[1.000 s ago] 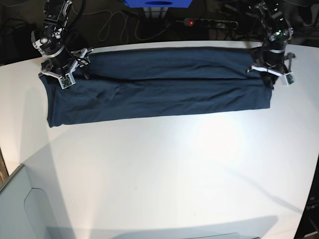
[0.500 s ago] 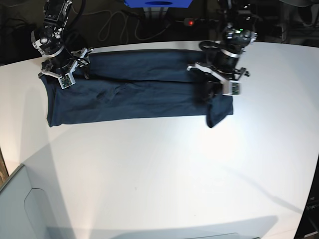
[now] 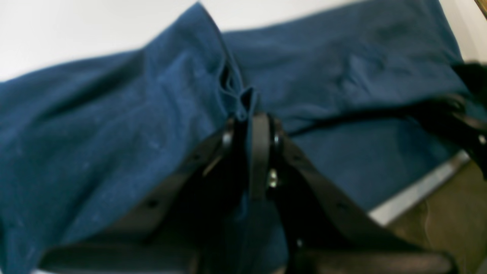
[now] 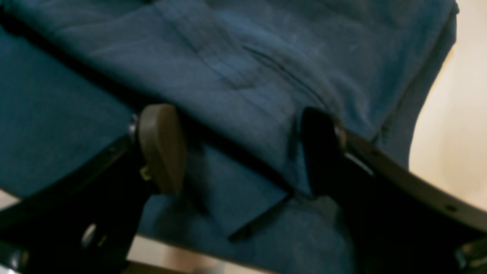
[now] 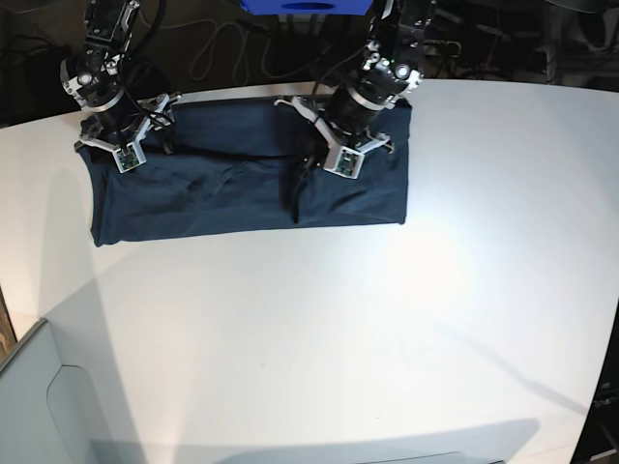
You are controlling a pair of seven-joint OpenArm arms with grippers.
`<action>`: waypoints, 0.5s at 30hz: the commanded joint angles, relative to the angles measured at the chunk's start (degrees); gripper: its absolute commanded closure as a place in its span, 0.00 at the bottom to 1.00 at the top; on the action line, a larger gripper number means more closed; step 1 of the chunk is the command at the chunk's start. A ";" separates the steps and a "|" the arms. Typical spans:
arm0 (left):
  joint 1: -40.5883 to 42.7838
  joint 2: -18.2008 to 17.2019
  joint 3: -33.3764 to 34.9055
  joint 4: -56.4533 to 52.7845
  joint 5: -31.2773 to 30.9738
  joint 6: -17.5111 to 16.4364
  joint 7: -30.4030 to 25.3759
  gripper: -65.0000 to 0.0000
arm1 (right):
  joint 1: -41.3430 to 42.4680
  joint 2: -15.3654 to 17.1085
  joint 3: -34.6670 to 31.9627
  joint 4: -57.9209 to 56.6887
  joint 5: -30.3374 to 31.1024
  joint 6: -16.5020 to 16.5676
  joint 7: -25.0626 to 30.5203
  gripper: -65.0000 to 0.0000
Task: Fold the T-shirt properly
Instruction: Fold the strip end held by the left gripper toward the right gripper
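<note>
dark teal cotton, soft and limp: t-shirt (image 5: 232, 184) lying as a long folded band across the white table (image 5: 338, 329), one end doubled over toward the middle. light, floppy, best pinched at a folded edge. left gripper (image 3: 251, 114) clamped on a cloth ridge; right gripper (image 4: 243, 152) spread wide, hovering over the other end.
</note>
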 commanded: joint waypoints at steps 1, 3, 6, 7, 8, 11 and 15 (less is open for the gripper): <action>-0.73 0.39 0.21 0.75 -0.65 -0.35 -1.46 1.00 | 0.07 0.54 0.23 0.87 0.52 0.61 0.90 0.32; -0.99 0.39 0.83 0.31 -0.82 -0.35 -1.46 1.00 | 0.07 0.54 0.23 0.87 0.52 0.61 0.90 0.32; -2.05 0.39 2.41 0.48 -0.74 -0.35 -1.46 1.00 | 0.07 0.54 0.23 0.87 0.52 0.61 0.90 0.32; -2.49 0.39 3.11 0.40 -0.65 -0.35 -1.46 1.00 | 0.07 0.54 0.23 0.87 0.52 0.61 0.90 0.32; -2.75 0.39 3.64 0.31 -0.56 -0.35 -1.46 1.00 | 0.07 0.54 0.23 0.87 0.52 0.61 0.90 0.32; -4.24 0.39 5.92 0.31 -0.56 -0.35 -1.46 1.00 | 0.07 0.54 0.23 0.87 0.52 0.61 0.90 0.32; -6.09 0.39 8.47 -1.36 -0.56 -0.35 -1.46 1.00 | 0.07 0.54 0.23 0.87 0.52 0.61 0.90 0.32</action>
